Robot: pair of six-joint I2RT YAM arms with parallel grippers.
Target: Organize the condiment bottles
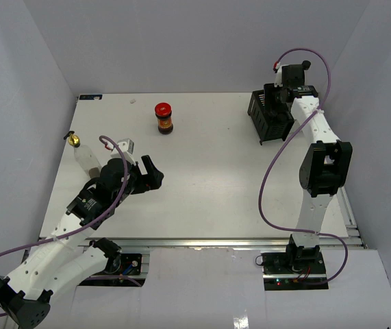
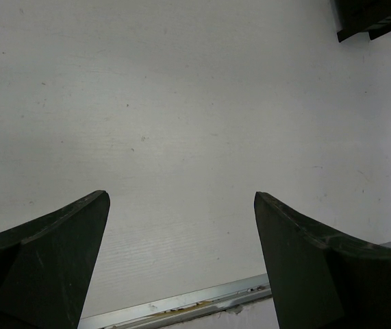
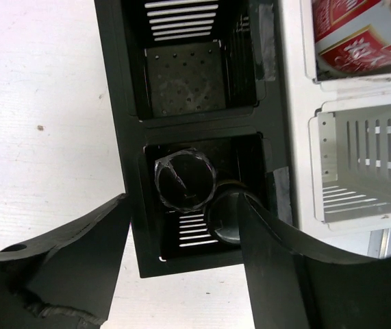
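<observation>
With the right pincer (image 3: pixel 183 200) apart, holding nothing, over the black rack (image 3: pixel 130 137), lift straight up slowly. Mind the two black-capped spice shakers (image 3: pixel 185 179) side by side in its near box. Then maybe send the left pincer (image 2: pixel 181 199), wide apart over the table (image 2: pixel 181 103), to the dark jar with red lid (image 1: pixel 164 118) standing far back.

The table (image 1: pixel 202 185) was lit brightly and evenly from above, and only short, soft shadows were cast beside the jar (image 1: pixel 164 118) and beneath the left claw (image 1: pixel 153 173). In the left wrist view the surface ahead of the claw was rendered pale and faintly grainy, while the fingers (image 2: pixel 51 253) were shown as dark, soft-edged shapes. In the right wrist view the fingers (image 3: pixel 65 267) were blurred, the black rack (image 3: pixel 123 137) under the right claw (image 3: pixel 183 199) was sunk in shadow, and the white rack (image 3: pixel 359 110) to its right was caught bright, its bottle (image 3: pixel 359 34) slightly soft.
</observation>
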